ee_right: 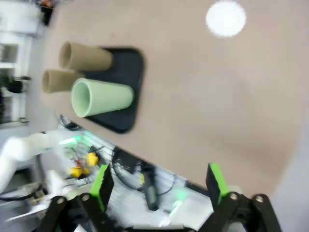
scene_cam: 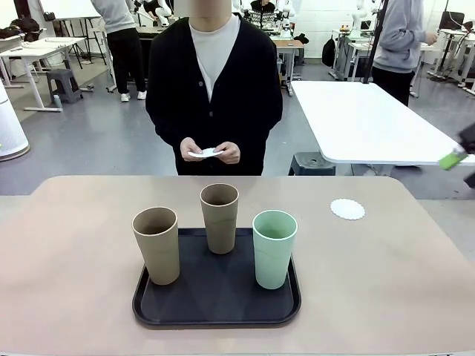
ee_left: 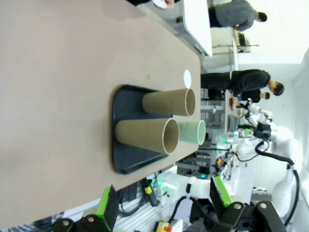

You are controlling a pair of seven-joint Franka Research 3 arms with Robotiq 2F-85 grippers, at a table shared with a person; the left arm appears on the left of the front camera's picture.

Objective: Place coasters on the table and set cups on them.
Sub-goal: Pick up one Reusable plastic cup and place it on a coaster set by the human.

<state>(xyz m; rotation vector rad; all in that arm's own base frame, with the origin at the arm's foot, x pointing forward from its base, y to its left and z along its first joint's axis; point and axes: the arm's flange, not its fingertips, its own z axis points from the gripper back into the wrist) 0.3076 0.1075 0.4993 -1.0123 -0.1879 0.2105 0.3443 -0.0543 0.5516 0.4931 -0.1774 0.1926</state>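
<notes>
The left gripper (ee_left: 163, 199) hangs with its fingers wide apart, holding nothing. Just ahead of it, on a black tray (scene_cam: 215, 313), a tan cup (scene_cam: 156, 245), a second tan cup (scene_cam: 220, 217) and a green cup (scene_cam: 274, 248) stand upright, long axes vertical, mouths up. One coaster (scene_cam: 347, 209) lies flat on the tabletop (scene_cam: 74, 282), well ahead of the right gripper (ee_right: 159, 184), which is likewise spread and empty.

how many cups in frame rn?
3, all upright on the black tray: front tan cup at its left, back tan cup at the far middle, green cup at its right. None looks hidden.
</notes>
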